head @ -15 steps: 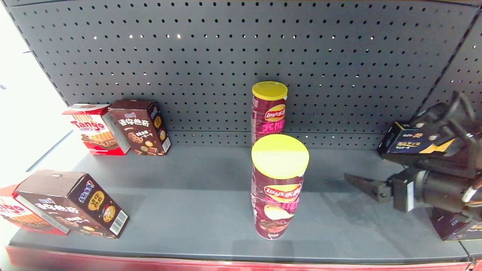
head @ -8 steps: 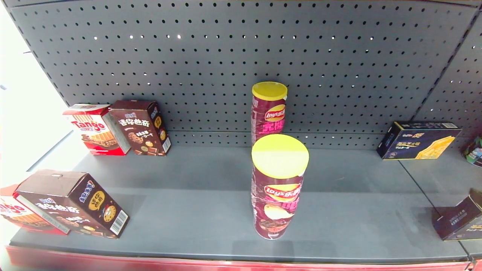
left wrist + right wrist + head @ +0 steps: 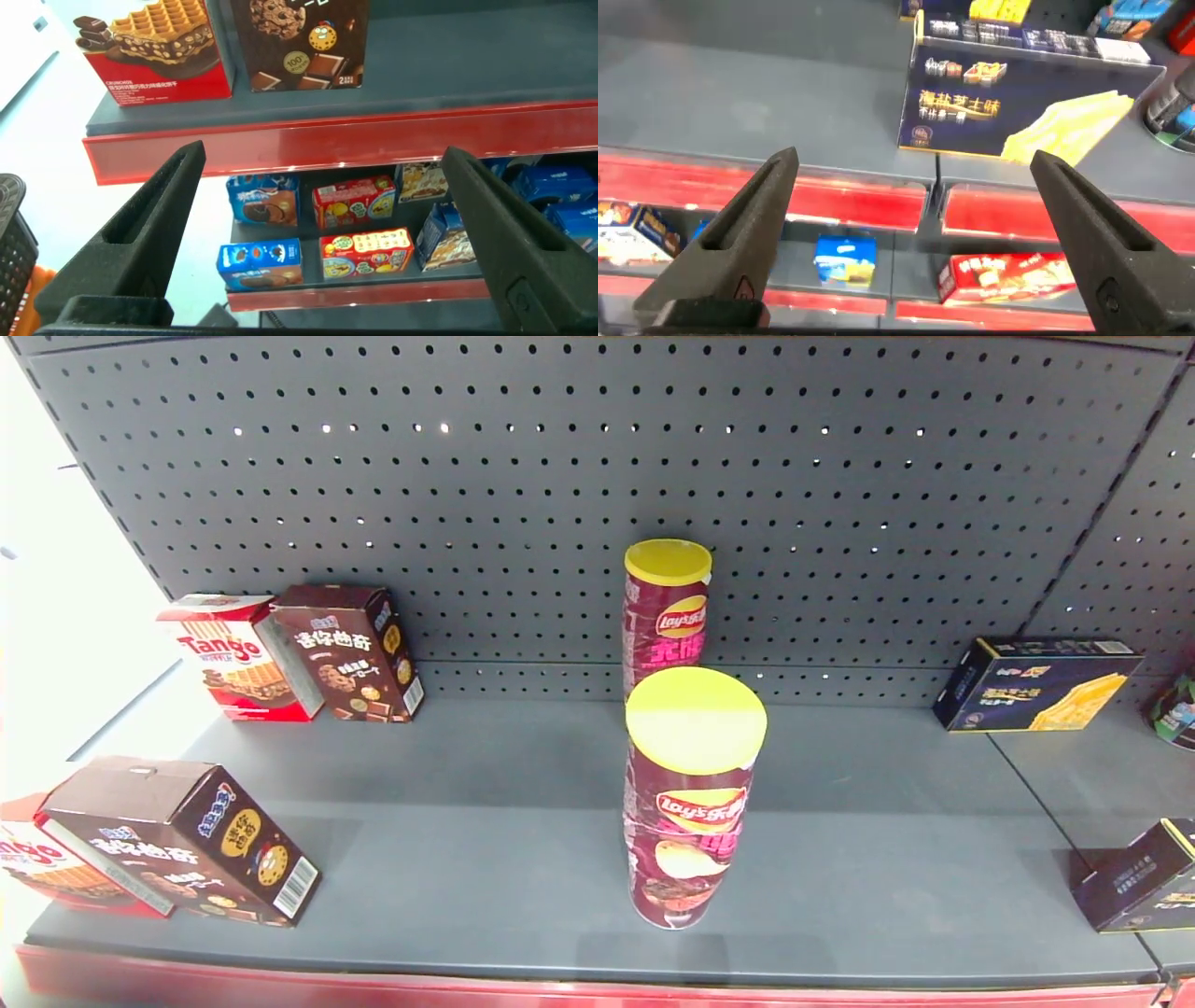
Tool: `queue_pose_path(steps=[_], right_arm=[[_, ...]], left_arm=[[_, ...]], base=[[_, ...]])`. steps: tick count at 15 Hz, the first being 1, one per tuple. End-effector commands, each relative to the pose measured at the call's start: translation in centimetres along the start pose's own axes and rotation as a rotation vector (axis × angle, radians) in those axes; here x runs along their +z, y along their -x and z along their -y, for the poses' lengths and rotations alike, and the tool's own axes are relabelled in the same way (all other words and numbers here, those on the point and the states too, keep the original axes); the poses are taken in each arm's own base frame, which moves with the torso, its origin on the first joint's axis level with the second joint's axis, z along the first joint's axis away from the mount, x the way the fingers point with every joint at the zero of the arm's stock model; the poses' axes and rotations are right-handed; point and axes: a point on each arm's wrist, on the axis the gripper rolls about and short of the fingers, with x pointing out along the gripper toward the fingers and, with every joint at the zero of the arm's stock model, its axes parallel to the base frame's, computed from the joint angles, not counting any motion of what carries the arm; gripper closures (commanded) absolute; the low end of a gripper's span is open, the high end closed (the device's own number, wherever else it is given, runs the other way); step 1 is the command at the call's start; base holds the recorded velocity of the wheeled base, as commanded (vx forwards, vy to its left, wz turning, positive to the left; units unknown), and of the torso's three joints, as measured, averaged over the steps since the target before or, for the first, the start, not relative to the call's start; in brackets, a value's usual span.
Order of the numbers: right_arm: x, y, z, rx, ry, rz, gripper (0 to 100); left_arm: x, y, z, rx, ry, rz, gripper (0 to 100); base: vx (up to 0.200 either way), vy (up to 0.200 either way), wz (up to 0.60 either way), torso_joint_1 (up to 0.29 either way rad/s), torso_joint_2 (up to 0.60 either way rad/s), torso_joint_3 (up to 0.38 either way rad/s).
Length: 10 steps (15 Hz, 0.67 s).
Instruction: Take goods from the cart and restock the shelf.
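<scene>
chip cans: two tall round tubes with a glossy maroon wrap and flat yellow lids, both upright at the middle of the shelf.
front can (image 3: 689, 821): stands near the shelf's front edge, with a pale chip pictured low on its side.
back can (image 3: 665, 607): stands straight behind the front can, close to the pegboard.
shelf (image 3: 485, 821): a flat, matt grey board with a red strip (image 3: 280, 985) along its front.
pegboard (image 3: 523, 476): the grey metal back wall, with rows of small round holes.
cookie boxes: two, of brown card.
back cookie box (image 3: 350, 653): upright at the back left.
front cookie box (image 3: 177, 840): upright, at the front left.
wafer boxes: two, of red and white card.
back wafer box (image 3: 229, 658): touches the back cookie box on its outer side.
front wafer box (image 3: 37, 873): at the front left corner, partly covered by the front cookie box.
blue boxes: two, dark, with yellow print.
back blue box (image 3: 1036, 683): lies at the back right.
front blue box (image 3: 1134, 877): on its long edge, at the front right.
left gripper (image 3: 322, 154): two black wedge fingers spread wide with nothing between them, facing the red strip.
right gripper (image 3: 915, 157): fingers spread wide and holding nothing, facing a blue box.
</scene>
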Motion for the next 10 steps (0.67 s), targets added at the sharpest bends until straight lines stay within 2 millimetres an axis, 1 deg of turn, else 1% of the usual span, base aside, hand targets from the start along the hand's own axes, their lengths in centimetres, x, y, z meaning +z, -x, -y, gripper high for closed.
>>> queue_pose_path(steps=[1,3,4,5,6,7,8,10], right_arm=[[-3.4,-0.4,-0.4,0.006,-0.02,0.019,0],[-4.0,-0.5,-0.6,0.071,-0.027,0.005,0],[-4.0,-0.5,-1.0,0.231,-0.025,0.013,0],[-4.0,-0.5,-0.9,0.213,-0.03,0.008,0],[-4.0,-0.5,-0.8,0.095,-0.053,-0.017,0],[-4.0,-0.5,-0.8,0.095,-0.053,-0.017,0],[-4.8,-0.2,-0.8,-0.044,-0.093,-0.037,0],[-4.9,0.2,-0.9,-0.01,-0.099,0.017,0]], left_arm=[[0.0,0.0,0.0,0.0,0.0,0.0,0],[0.0,0.0,0.0,0.0,0.001,-0.002,0],[0.0,0.0,0.0,0.0,0.001,-0.002,0],[0.0,0.0,0.0,0.0,0.001,0.0,0],[0.0,0.0,0.0,0.0,0.0,-0.002,0],[0.0,0.0,0.0,0.0,0.0,-0.002,0],[0.0,0.0,0.0,0.0,0.001,-0.002,0],[0.0,0.0,0.0,-0.002,0.001,-0.003,0]], base=[[0.0,0.0,0.0,0.0,0.0,0.0],[0.0,0.0,0.0,0.0,0.0,0.0],[0.0,0.0,0.0,0.0,0.0,0.0],[0.0,0.0,0.0,0.0,0.0,0.0],[0.0,0.0,0.0,0.0,0.0,0.0],[0.0,0.0,0.0,0.0,0.0,0.0],[0.0,0.0,0.0,0.0,0.0,0.0],[0.0,0.0,0.0,0.0,0.0,0.0]])
